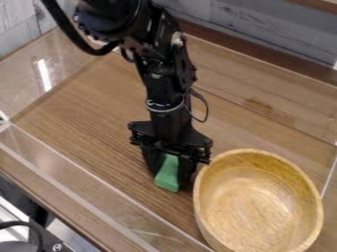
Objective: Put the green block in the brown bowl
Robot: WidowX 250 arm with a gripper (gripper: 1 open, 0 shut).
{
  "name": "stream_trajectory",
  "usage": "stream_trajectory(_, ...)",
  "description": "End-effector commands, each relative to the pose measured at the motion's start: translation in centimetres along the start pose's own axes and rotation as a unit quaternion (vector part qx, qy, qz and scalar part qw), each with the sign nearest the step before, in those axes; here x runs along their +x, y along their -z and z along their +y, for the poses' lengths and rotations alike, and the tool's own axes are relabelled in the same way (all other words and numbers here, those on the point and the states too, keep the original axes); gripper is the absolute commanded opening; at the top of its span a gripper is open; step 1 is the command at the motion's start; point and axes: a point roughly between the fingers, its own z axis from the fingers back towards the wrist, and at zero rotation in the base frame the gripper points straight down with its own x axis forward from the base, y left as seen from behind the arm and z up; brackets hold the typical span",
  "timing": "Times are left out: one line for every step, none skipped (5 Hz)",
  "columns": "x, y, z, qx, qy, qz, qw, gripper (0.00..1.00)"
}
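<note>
The green block [168, 175] stands on end on the wooden table, just left of the brown bowl [259, 203]. My gripper [168, 165] points straight down over it, and its black fingers are shut on the green block's upper part. The block's lower end shows below the fingers and looks to touch the table. The brown bowl is wide, shallow, light tan wood, and nothing lies in it. Its left rim sits close beside the block.
Clear acrylic walls [53, 148] ring the wooden table [93, 108], with a low front wall near the bottom edge. A grey panel [263, 30] stands at the back. The black arm [145, 49] rises up and left from the gripper.
</note>
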Motion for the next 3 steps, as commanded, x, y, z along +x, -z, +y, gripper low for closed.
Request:
stream_trajectory(1.0,-2.1,0.0,0.003,0.011,-0.027,0.9996,0.00)
stream_trajectory(1.1,-3.0,0.0,0.006,0.017,-0.025,0.9995,0.00)
stream_trajectory(1.3,-4.0,0.1,0.008,0.022,-0.026,0.9994,0.00)
